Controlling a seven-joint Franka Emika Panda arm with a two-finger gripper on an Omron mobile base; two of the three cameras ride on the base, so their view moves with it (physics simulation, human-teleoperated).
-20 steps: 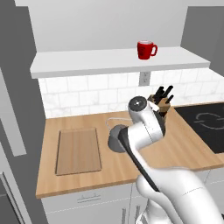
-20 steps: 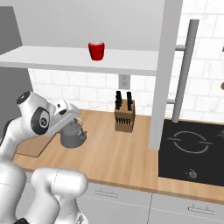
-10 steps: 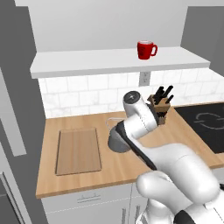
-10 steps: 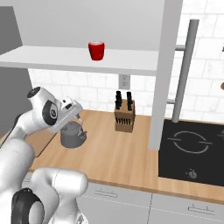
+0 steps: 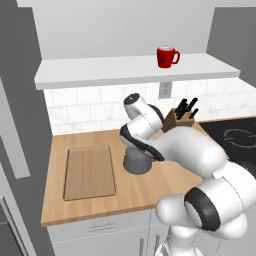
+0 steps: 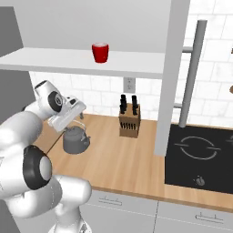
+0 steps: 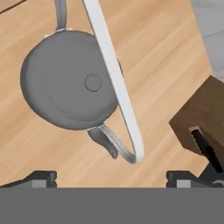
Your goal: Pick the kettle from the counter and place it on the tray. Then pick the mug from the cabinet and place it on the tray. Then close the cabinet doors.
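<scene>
Butcher-block counter (image 6: 132,164) bears an unmarked grey kettle (image 7: 70,81), no lettering.

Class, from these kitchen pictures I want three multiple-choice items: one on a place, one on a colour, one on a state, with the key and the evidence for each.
1. Where is the kettle?
A. on the counter
B. on the tray
C. on the shelf

2. What colour is the mug?
A. blue
B. red
C. green

3. How is the gripper?
A. shut on the kettle
B. shut on the mug
C. open

Key: 1 A, it stands on wood right of the tray. 2 B, bright red in the cabinet. 3 C, its fingertips stand wide apart above the kettle.
</scene>
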